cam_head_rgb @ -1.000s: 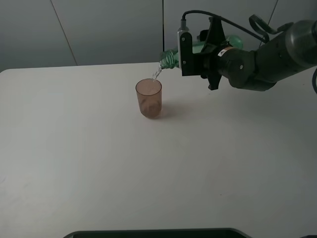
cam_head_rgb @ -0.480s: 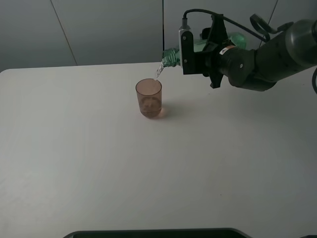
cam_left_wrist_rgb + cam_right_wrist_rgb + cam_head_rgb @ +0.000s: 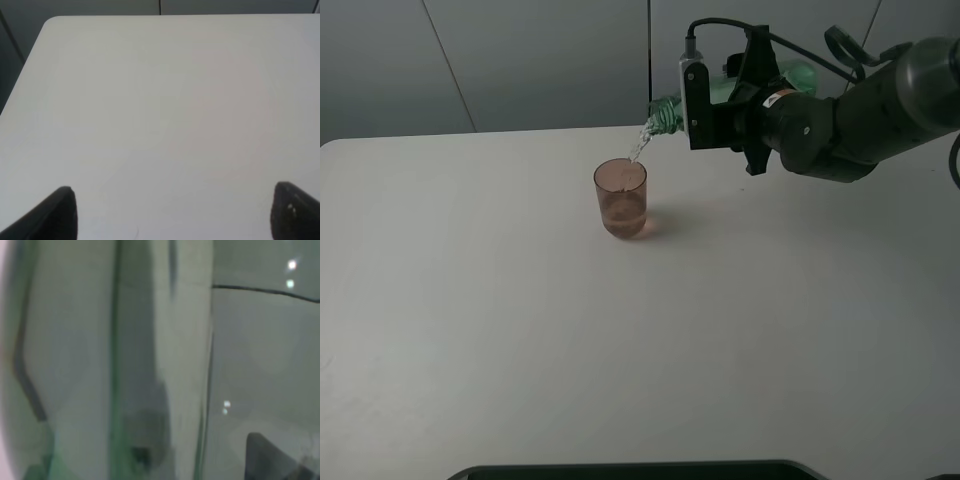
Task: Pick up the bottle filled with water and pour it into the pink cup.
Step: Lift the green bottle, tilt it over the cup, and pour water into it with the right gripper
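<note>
High view: bottle (image 3: 665, 115) mid-body hidden behind right gripper (image 3: 722, 100); only neck and base end show. Right arm (image 3: 880, 110) cut off at frame edge. Right wrist view: close greenish blur, finger contact unreadable. Left wrist view: left gripper (image 3: 172, 217) fingers cropped, only tips in frame.

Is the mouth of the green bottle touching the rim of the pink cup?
Apart. The exterior high view shows the bottle held tilted above the pink cup, a clear gap under its mouth; only the water stream crosses it.
</note>
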You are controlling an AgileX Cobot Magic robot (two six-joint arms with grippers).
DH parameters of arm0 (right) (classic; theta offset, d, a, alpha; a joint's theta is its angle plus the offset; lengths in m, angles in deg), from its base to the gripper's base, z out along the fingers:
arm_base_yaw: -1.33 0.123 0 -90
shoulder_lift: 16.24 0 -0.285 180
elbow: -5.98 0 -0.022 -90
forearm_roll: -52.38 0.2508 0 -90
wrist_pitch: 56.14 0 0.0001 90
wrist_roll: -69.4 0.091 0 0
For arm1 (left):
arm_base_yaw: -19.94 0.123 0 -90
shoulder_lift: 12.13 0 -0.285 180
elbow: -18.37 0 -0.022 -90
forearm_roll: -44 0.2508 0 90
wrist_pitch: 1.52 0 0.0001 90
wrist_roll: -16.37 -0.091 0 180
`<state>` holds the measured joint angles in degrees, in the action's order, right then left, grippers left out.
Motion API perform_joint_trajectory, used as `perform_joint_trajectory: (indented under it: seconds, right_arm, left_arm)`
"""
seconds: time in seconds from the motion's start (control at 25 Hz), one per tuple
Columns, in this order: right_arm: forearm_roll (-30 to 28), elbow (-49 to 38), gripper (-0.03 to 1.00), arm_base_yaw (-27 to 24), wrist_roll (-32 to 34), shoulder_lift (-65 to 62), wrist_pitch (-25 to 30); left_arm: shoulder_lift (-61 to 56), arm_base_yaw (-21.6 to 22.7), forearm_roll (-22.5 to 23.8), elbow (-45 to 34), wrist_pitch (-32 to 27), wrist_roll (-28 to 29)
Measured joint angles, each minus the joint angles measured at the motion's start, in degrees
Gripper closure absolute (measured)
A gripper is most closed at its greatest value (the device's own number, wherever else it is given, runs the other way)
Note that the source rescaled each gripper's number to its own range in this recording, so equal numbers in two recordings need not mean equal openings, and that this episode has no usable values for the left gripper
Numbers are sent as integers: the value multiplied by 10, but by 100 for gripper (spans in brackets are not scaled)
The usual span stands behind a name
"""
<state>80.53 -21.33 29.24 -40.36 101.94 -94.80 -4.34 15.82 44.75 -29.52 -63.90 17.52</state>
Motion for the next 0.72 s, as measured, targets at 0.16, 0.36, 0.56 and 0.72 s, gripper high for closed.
perform_joint_trajectory:
  seconds: [0.16,0.36,0.56,0.72]
  right_arm:
    - [0,0,97,0,-1,0,0]
    - [0,0,97,0,-3,0,-5]
    - [0,0,97,0,-3,0,-5]
    - [0,0,97,0,-5,0,-5]
  left_arm:
    - [0,0,0,0,0,0]
    - [0,0,0,0,0,0]
    - [0,0,0,0,0,0]
    - [0,0,0,0,0,0]
